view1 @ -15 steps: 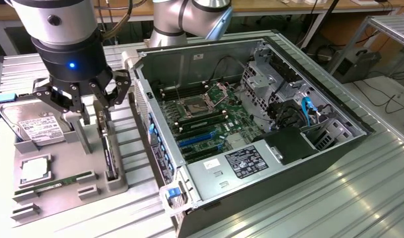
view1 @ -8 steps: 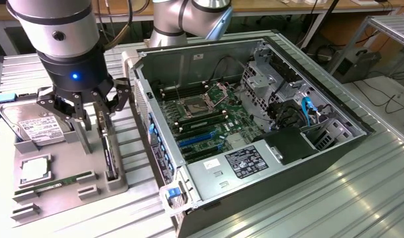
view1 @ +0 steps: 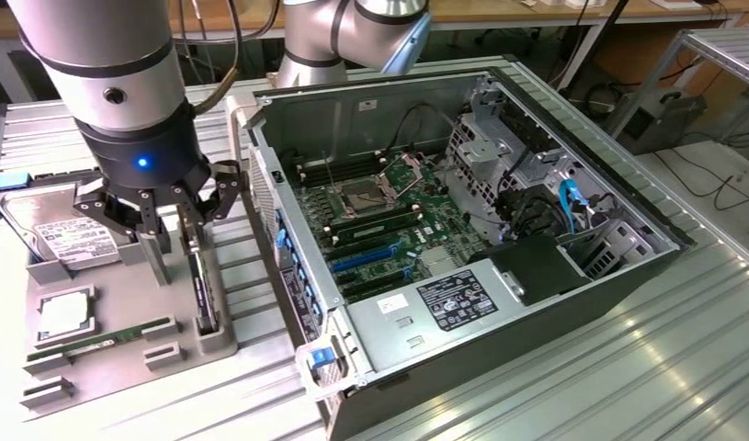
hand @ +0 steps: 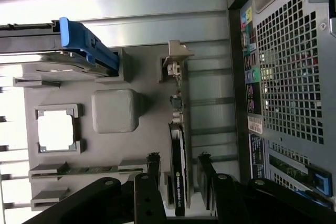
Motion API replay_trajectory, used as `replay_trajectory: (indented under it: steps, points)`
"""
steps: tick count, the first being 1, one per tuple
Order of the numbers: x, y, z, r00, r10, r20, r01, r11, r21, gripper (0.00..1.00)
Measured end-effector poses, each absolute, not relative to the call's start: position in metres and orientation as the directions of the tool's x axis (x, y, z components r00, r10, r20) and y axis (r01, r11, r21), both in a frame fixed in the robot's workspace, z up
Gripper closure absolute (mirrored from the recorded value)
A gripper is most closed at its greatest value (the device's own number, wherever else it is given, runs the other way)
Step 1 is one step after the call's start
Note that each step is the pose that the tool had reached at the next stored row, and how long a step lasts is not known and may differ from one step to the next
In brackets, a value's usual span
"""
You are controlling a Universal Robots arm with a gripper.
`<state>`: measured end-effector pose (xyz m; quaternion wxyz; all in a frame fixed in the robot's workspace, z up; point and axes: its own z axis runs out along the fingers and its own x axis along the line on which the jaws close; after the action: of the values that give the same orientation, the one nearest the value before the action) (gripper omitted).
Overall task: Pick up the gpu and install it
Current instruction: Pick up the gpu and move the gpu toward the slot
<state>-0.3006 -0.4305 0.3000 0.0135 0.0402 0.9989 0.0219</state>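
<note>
Gpu — slim black card, edge-on, silvery end

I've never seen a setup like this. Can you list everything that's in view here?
gpu: one, black with a silvery end, standing edge-on in the tray
hard drive: one, silver with a blue piece, at the tray's far end
processor chip: one, silvery, in a square pocket of the tray
memory stick: one, green, in a slot of the tray
tray: one, grey, at the exterior view's left
computer case: one, grey and black, side open, centre
motherboard: one, green, inside the case
table: one, ribbed metal, under everything
robot arm: one, silver-grey, above the tray
claw: one, black, open, fingers either side of the gpu
</note>
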Motion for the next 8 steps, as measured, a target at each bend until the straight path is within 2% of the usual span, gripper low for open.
replay_trajectory:
  steps: [8]
  points:
    - [-0.300, -0.431, 0.283, -0.996, 0.081, -0.025, 0.080, 0.996, 0.045, 0.58]
